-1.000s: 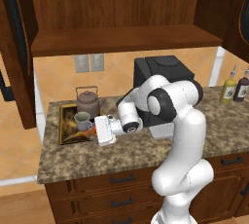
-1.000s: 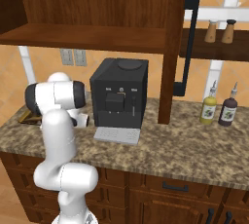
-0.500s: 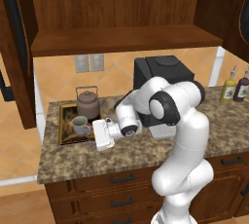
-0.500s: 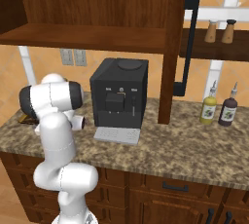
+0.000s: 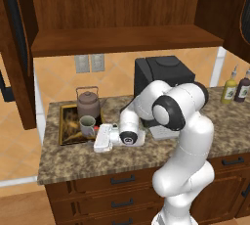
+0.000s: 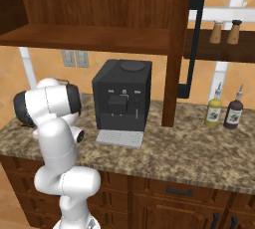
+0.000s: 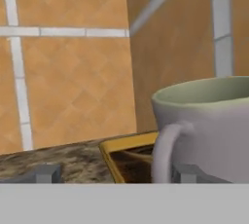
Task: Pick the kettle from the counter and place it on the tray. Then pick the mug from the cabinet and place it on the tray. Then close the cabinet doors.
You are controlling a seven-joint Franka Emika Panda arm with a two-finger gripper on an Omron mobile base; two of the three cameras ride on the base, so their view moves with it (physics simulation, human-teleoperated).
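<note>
Mug (image 5: pixel 88 125) on tray (image 5: pixel 66 133) beside kettle (image 5: pixel 88 103), just left of gripper (image 5: pixel 97 137), fingers spread, released; cabinet doors (image 6: pixel 180 49) well above.

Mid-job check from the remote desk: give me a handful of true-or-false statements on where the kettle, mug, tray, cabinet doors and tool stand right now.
1. The squat brownish-grey metal kettle stands on the gold-rimmed rectangular tray. True.
2. The small grey-green ceramic mug is on the cabinet shelf. False: it sits on the tray, in front of the kettle.
3. The tall dark-panelled cabinet doors are shut. False: they stand swung open, the wooden shelf exposed.
4. The tool is clamped on the mug. False: in the hand view its fingertips are spread wide and the mug's handle lies between them, untouched.
5. The large black coffee machine stands on the speckled granite counter. True.
</note>
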